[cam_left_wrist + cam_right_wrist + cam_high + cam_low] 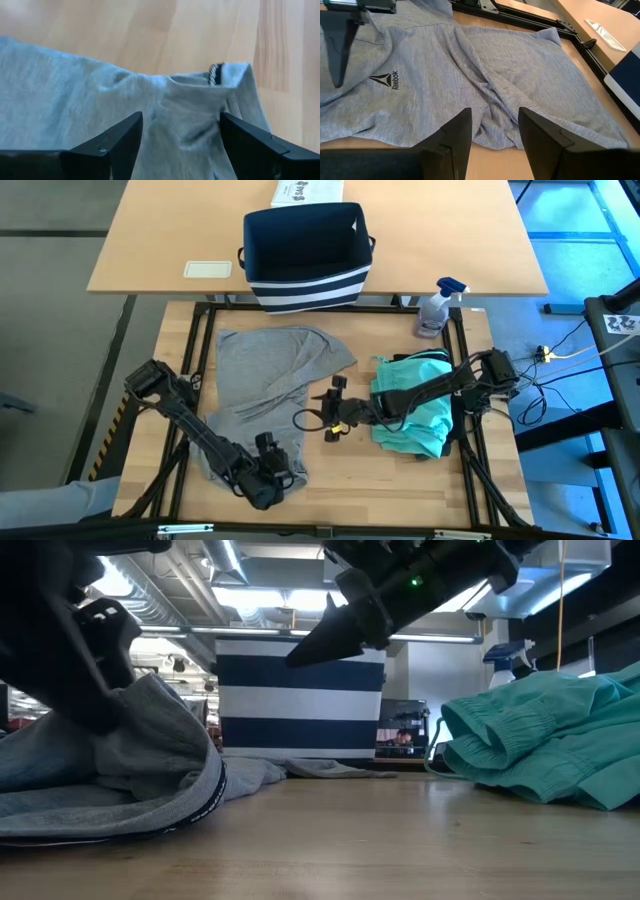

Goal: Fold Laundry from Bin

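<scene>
The grey T-shirt (265,375) lies rumpled on the table's left half, its small logo (387,80) facing up. My left gripper (182,135) is open at the shirt's near corner (278,478). Its fingers stand on either side of a puckered fold by the collar (216,75). My right gripper (495,135) hangs open above bare wood (325,415), between the shirt and the teal piece (415,405), with nothing between its fingers. The teal piece lies bunched at the right. The navy striped bin (305,255) stands at the far edge. My left gripper comes slanting down on the grey T-shirt's near corner, one open finger (117,145) on each side of a fold (190,120). Whether the fingertips touch the cloth cannot be told.
A spray bottle (437,308) stands at the far right, beside the black frame rail (200,330). A white printed box (308,192) and a pale card (208,269) lie on the far table. Bare wood (380,480) shows along the near edge.
</scene>
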You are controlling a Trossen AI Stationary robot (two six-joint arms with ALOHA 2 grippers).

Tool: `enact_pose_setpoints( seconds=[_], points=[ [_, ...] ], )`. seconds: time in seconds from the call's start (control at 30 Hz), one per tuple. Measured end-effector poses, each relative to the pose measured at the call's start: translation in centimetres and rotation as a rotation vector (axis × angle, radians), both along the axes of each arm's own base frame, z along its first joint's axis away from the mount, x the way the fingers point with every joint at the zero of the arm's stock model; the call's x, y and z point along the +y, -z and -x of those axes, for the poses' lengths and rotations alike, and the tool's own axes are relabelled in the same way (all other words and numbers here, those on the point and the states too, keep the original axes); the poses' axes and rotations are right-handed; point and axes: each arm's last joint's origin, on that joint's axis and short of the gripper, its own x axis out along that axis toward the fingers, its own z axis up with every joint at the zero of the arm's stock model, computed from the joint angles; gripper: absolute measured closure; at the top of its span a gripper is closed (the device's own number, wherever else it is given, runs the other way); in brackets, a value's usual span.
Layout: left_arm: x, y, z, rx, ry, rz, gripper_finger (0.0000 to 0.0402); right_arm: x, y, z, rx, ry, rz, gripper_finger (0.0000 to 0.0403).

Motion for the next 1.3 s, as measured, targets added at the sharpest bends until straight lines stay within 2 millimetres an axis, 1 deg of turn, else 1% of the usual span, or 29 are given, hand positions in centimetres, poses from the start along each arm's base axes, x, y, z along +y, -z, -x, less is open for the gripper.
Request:
enact_pose_setpoints(
  seconds=[0.17,1.2,1.3],
  points=[
    [-0.09,-0.08,-0.12,-0.017,-0.003,0.011,0.0156,0.0,0.0,0.0,0.0,0.001,-0.001,0.0243],
    [-0.11,-0.18,-0.31,-0.044,-0.015,0.013,0.0157,0.0,0.02,0.01,0.002,0.001,-0.001,0.0242],
    [-0.11,-0.18,-0.32,-0.046,-0.017,0.012,0.0163,0.0,0.02,0.01,0.002,0.001,-0.001,0.0242]
  ],
)
